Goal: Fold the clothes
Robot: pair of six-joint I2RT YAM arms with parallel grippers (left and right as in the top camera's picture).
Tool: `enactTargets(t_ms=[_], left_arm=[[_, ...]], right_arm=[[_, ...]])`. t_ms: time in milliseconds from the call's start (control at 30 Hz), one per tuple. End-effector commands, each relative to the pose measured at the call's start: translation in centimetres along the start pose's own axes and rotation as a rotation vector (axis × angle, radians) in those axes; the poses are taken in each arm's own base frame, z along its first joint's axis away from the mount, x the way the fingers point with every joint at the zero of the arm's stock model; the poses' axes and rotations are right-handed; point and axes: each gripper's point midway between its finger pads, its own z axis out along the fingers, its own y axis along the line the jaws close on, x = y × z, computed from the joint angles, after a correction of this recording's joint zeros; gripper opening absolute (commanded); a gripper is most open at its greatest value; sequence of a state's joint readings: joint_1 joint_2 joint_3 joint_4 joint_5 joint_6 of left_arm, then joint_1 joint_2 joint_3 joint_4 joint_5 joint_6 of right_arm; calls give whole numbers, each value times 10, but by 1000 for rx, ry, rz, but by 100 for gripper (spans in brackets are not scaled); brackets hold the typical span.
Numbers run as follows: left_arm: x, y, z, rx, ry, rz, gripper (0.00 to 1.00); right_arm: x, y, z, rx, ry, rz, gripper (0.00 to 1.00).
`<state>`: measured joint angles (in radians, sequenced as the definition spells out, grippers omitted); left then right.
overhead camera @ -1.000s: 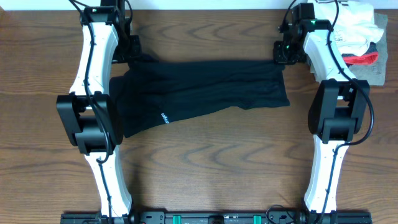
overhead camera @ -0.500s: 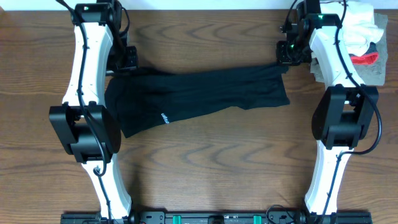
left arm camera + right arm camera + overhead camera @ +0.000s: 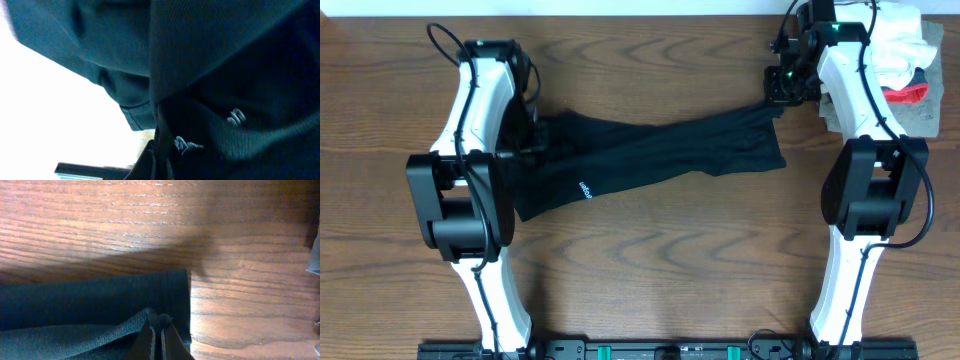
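**Two pinches on one limp black T-shirt [image 3: 660, 150]**

Both pairs of fingers are pressed together on cloth. In the right wrist view, the right gripper [image 3: 160, 330] nips a small peak of fabric just inside the hemmed corner, and the rest of that corner lies flat on the wooden table [image 3: 235, 280]. In the left wrist view, the left gripper [image 3: 159, 156] is almost buried. Dark fabric hangs over the lens and puckers to a tight point at the fingertips, so I judge it clamped on the shirt too.

The shirt lies across the far half of the table, drawn out as a slanted band between the two grippers. Its left end sags nearer, and the white printed text [image 3: 585, 188] faces up there.

It looks light, thin and very soft, with no stiffness to hold a crease, and it would likely slump and wrinkle wherever it is not tensioned. Hems and corners seem the best holds, since the doubled cloth there gives the pads more to grip.

The left arm [image 3: 470, 130] is bent over the shirt's left edge with its wrist turned inward. The right arm [image 3: 860, 110] reaches to the far right corner, close beside a white garment [image 3: 900, 40] and a grey garment [image 3: 925, 118].
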<state>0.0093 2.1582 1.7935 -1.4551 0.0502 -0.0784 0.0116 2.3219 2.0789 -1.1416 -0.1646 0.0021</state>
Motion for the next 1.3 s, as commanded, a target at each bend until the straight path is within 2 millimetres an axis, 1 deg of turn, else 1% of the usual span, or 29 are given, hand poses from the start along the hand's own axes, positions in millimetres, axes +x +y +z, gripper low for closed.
enactTargets(t_ms=[0, 167, 333, 467, 567, 733, 833, 967, 1000, 1033, 1067, 1100, 1133, 1167, 1200, 1233, 1267], left_arm=[[11, 5, 15, -15, 48, -13, 6], [17, 5, 33, -20, 79, -13, 6], [10, 4, 35, -16, 53, -14, 6], [5, 4, 35, -13, 31, -14, 6], [1, 3, 35, -11, 14, -14, 6], [-8, 4, 35, -9, -19, -18, 6], [-15, 8, 35, -14, -48, -28, 6], [-25, 20, 35, -18, -86, -56, 6], [-27, 22, 35, -15, -92, -64, 6], [-29, 24, 34, -12, -98, -70, 10], [-31, 27, 34, -9, -104, -78, 24], [-32, 29, 34, -7, -107, -84, 40], [-33, 31, 34, -5, -110, -91, 55], [-34, 33, 34, -3, -114, -96, 76], [-35, 35, 34, -1, -118, -100, 89], [-37, 36, 34, 1, -124, -105, 94], [-38, 37, 34, 2, -128, -108, 97]], right_arm=[[-9, 3, -15, 3, -43, -28, 1], [-9, 3, -15, 3, -46, -28, 1], [-12, 5, -15, 2, -56, -33, 1], [-9, 6, -13, 2, -46, -35, 1], [0, 4, -11, 11, -9, -28, 1], [26, -1, -5, 32, 91, -13, 1], [40, -3, 4, 32, 140, -6, 1], [60, -5, 18, 31, 201, 3, 1], [63, -6, 20, 32, 212, 4, 5], [67, -6, 22, 32, 223, 6, 12], [69, -7, 24, 34, 231, 7, 27], [71, -8, 24, 40, 236, 8, 41], [71, -10, 24, 51, 237, 7, 50], [71, -11, 24, 58, 235, 6, 56], [70, -12, 24, 58, 232, 7, 57], [68, -13, 22, 58, 226, 10, 59], [65, -14, 21, 58, 218, 13, 60]])
